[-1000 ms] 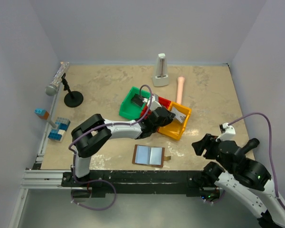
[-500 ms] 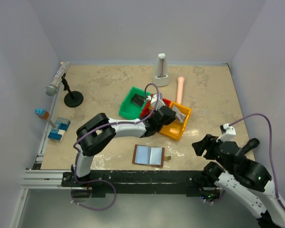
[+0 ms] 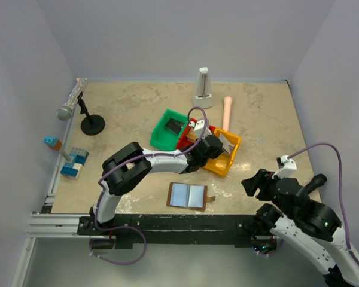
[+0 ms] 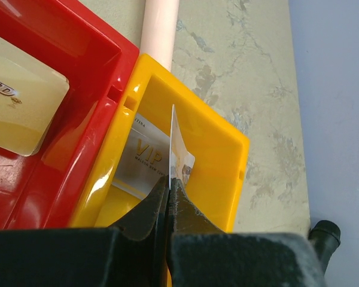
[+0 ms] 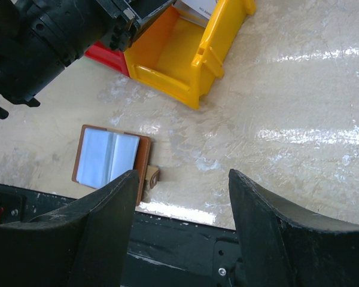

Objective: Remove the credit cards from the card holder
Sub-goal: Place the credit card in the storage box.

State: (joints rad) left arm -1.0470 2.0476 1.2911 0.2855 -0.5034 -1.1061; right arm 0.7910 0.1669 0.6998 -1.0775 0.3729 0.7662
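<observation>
My left hand (image 4: 169,184) was pinched shut on a thin white plastic credit card (image 4: 178,149). It held the card on edge above the yellow plastic bin (image 4: 197,98), where another pale card marked VIP (image 4: 140,164) already lay flat. To finish this well, I judged I should lower the card inside the bin's walls, tip it flat and only then let go, so it would not skip over the rim. The brown bifold card holder (image 3: 188,195) lay open on the beige surface (image 3: 125,107) near the front edge, grey-blue panels up, apart from the bins. My right hand (image 5: 180,182) hung wide open, holding nothing. Compared with a second earlier, my left hand had shifted rightward, further over the yellow bin. The card holder and right hand had not moved.
</observation>
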